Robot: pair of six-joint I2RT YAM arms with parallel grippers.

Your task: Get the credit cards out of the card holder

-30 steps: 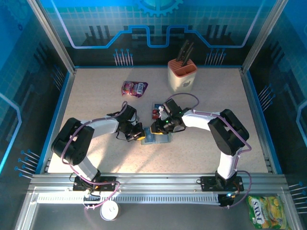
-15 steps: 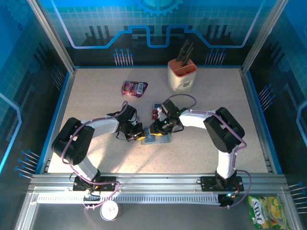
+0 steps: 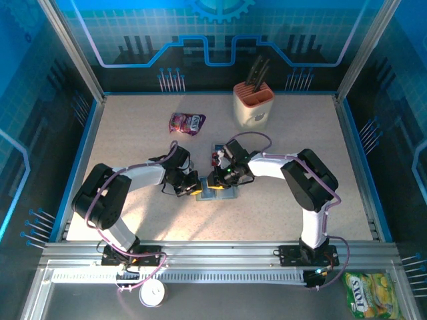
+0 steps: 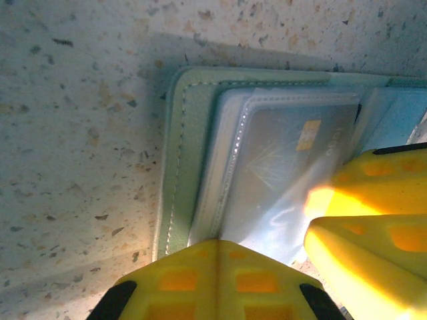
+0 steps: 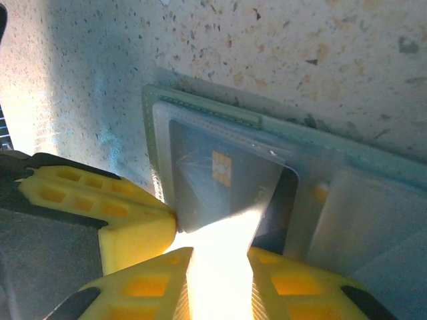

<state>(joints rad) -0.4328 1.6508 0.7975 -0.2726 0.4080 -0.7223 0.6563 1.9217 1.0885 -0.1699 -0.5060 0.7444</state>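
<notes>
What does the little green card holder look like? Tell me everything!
The card holder is a soft sage-green wallet with a stitched edge, lying open and flat on the speckled table between the two arms. Inside, a clear plastic sleeve covers a card with a gold chip. The left gripper, shut, touches its edge; the right gripper reaches in at the sleeve.

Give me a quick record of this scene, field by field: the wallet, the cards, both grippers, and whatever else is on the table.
Card holder: sage-green soft wallet, lying open on the speckled table
Card inside: greyish card with a gold chip, in a clear sleeve
Cards out: red and blue cards, on the table beyond the wallet
Left gripper: shut, tips at the wallet's edge
Right gripper: jaws slightly apart at the chip card's edge; glare hides any grip
Other: purple snack pouch, beige knife block
</notes>
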